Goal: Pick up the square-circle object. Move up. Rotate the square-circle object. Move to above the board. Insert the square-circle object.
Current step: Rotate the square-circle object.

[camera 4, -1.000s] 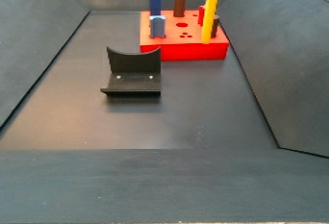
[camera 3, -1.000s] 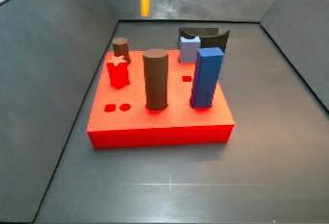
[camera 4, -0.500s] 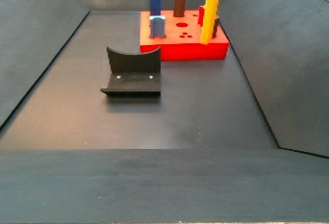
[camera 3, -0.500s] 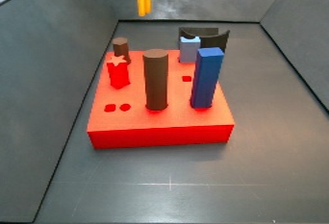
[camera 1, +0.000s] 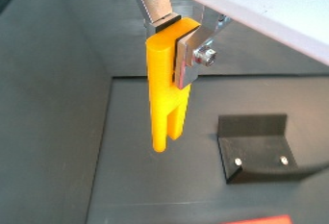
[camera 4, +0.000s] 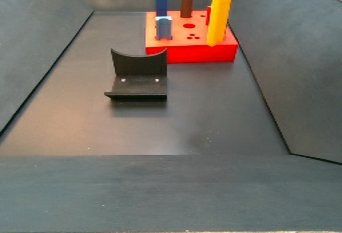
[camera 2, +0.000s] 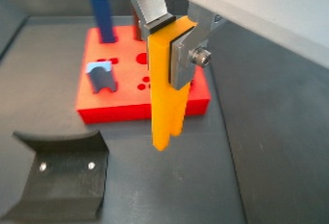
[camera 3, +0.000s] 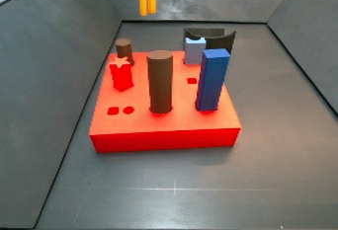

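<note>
At the twelve o'clock edge of a side view, your gripper [camera 1: 180, 37] grips the square-circle object [camera 1: 167, 84] legs-down, held at the same height over the last second, still short of the board [camera 3: 165, 127], so carry it across next.

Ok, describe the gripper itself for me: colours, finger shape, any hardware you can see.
In both wrist views the gripper hangs above the dark floor. Its fingers are flat silver metal plates, squared at the tips. The nearer plate carries a round silver screw head. A pale, flat housing edge runs diagonally above them. No cables or markings show. The side views do not show the gripper.
</note>
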Motion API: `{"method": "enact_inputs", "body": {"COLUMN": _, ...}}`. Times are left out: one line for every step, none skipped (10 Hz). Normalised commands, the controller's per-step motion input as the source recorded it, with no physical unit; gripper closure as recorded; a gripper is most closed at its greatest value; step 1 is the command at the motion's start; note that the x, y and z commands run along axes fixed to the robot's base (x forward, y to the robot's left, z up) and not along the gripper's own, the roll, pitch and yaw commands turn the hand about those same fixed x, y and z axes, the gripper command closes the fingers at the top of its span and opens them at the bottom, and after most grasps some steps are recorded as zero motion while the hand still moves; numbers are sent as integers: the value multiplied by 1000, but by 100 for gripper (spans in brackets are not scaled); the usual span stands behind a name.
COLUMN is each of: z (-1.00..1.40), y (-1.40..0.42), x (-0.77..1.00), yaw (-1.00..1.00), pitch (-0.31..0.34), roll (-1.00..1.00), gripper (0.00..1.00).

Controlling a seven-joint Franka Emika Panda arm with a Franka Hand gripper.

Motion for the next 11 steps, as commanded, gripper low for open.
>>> {"method": "enact_inputs", "body": {"z": 8, "y": 5, "x": 11, "yaw": -396, "pitch": 42, "roll": 15, "gripper": 100}}
{"method": "enact_inputs", "body": {"z": 9, "y": 4, "x": 12, "yaw": -242, "pitch": 40, "roll": 8, "gripper": 100}}
{"method": "enact_inputs", "body": {"z": 0, "y": -65, "x": 6, "yaw": -1000, "pitch": 6, "roll": 1, "gripper": 100}}
{"method": "enact_inputs", "body": {"z": 0, "y": -59, "x": 6, "yaw": -1000, "pitch": 6, "roll": 0, "gripper": 100}}
{"method": "enact_inputs", "body": {"z": 0, "y": -38, "x": 4, "yaw": -1000, "pitch": 7, "roll": 0, "gripper": 100}}
{"method": "enact_inputs", "body": {"z": 0, "y": -13, "x": 1, "yaw": -1000, "pitch": 7, "roll": 0, "gripper": 100}}
{"method": "enact_inputs", "body": {"z": 0, "y": -4, "x": 0, "yaw": -1000, "pitch": 7, "roll": 0, "gripper": 100}}
{"method": "enact_inputs", "body": {"z": 0, "y": 1, "x": -1, "yaw": -1000, "pitch": 8, "roll": 0, "gripper": 100}}
{"method": "enact_inputs", "body": {"z": 0, "y": 2, "x": -1, "yaw": -1000, "pitch": 8, "roll": 0, "gripper": 100}}
{"method": "enact_inputs", "body": {"z": 0, "y": 3, "x": -1, "yaw": -1000, "pitch": 9, "roll": 0, "gripper": 100}}
{"method": "enact_inputs", "body": {"z": 0, "y": 4, "x": -1, "yaw": -1000, "pitch": 9, "roll": 0, "gripper": 100}}
